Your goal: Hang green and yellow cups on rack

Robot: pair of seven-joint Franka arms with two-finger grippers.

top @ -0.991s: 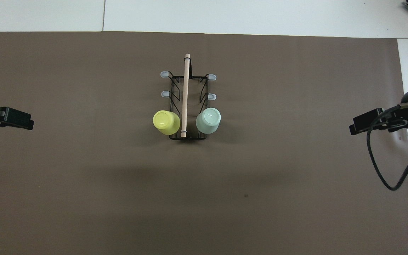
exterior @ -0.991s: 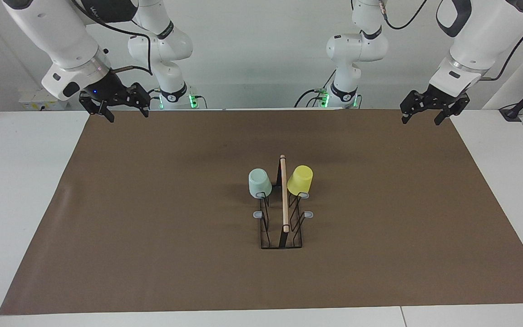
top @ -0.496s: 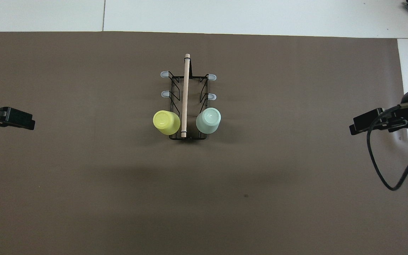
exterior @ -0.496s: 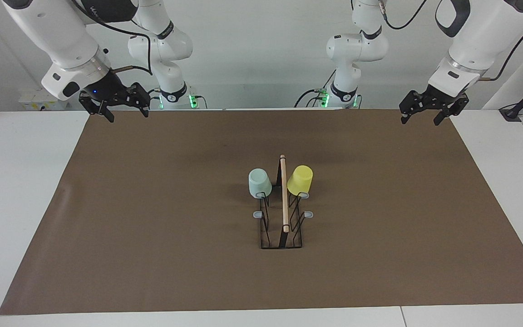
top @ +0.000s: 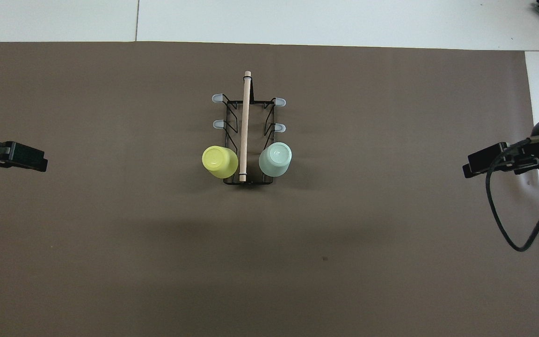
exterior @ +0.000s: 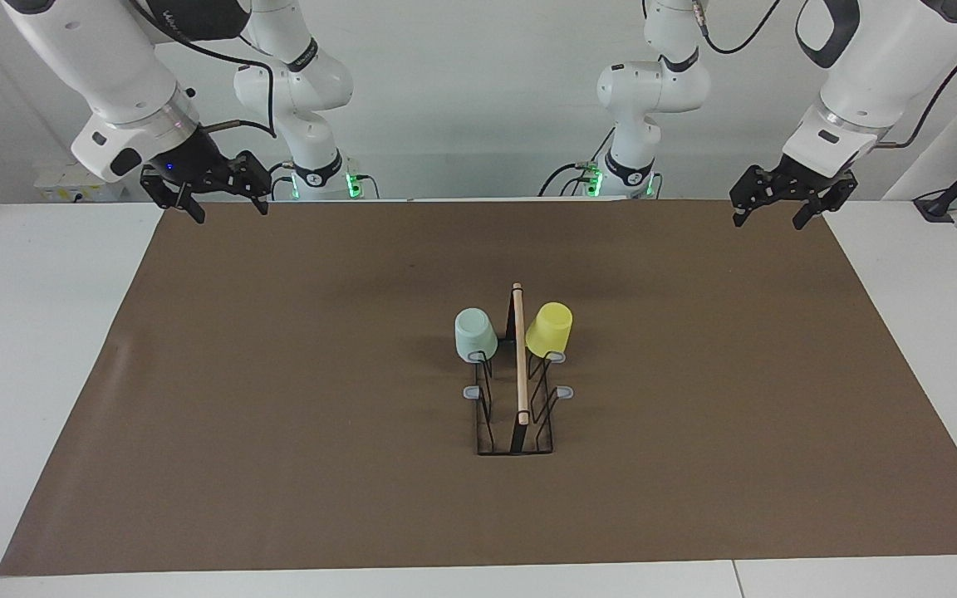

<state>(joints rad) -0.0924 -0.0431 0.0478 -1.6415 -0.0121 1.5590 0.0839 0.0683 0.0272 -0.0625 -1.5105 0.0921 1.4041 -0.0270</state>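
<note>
The green cup (exterior: 475, 334) and the yellow cup (exterior: 549, 329) hang upside down on the rack (exterior: 516, 432), one on each side of its wooden rod (exterior: 519, 349), on the prongs nearest the robots. The rack stands mid-surface on the brown mat (exterior: 279, 399). The left hand (exterior: 780, 213) and right hand (exterior: 229, 208) hover open and empty over the mat's side edges.
</note>
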